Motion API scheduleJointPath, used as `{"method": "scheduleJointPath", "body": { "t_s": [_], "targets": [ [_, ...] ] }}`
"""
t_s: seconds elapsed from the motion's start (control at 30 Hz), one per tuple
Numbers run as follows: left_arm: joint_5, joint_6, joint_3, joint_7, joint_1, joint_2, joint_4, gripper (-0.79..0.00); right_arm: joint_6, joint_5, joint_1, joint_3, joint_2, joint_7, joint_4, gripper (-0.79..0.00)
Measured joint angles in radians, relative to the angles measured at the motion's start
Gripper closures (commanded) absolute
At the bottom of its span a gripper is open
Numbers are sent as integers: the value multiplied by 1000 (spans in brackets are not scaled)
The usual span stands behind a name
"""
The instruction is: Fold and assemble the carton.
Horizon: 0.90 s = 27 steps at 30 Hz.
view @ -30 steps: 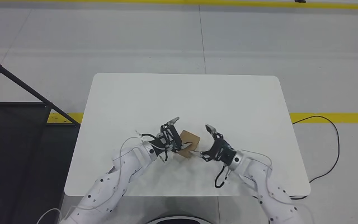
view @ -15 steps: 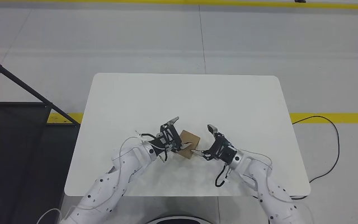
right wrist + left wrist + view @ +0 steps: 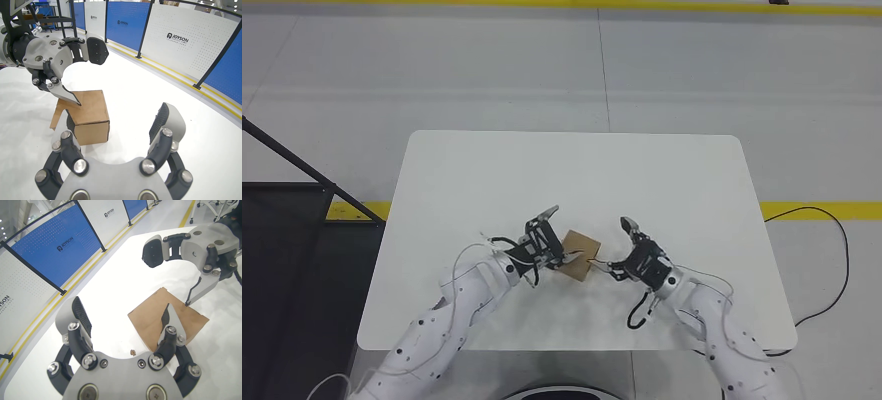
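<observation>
A small brown carton (image 3: 580, 250) stands closed on the white table (image 3: 642, 170), a little in front of its middle. My left gripper (image 3: 554, 238) is open at the carton's left side, and one of its fingers (image 3: 168, 318) lies over the top face of the carton (image 3: 147, 321). My right gripper (image 3: 610, 243) is open on the opposite side. In the left wrist view its thin fingertip (image 3: 187, 303) touches the top face near the far edge. In the right wrist view the carton (image 3: 90, 106) sits below my right gripper (image 3: 115, 121), with the left gripper (image 3: 88, 75) behind it.
A tiny brown scrap (image 3: 133, 352) lies on the table beside the carton. A black stand (image 3: 292, 160) runs along the table's left side, and a cable (image 3: 832, 260) loops on the floor to the right. The table's back half is bare.
My right gripper has shifted slightly to the right, away from the carton's middle. The left gripper and the carton have barely moved.
</observation>
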Motion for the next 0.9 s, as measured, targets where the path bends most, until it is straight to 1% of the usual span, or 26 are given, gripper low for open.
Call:
{"method": "scheduleJointPath", "body": {
  "t_s": [0.3,0.57,0.73,0.9],
  "targets": [
    [-6,14,-50,18,45,10,-43,-785,27,19,26,-13,-8,-3,43,-785],
    [-35,36,-119,52,125,23,-102,-785,16,27,40,-20,-12,10,73,-785],
    [-34,36,-144,57,159,28,-133,-785,17,28,41,-19,-12,17,67,-785],
    [-36,35,-154,64,176,31,-145,-785,40,19,23,-2,-9,-10,39,-785]
  ]
}}
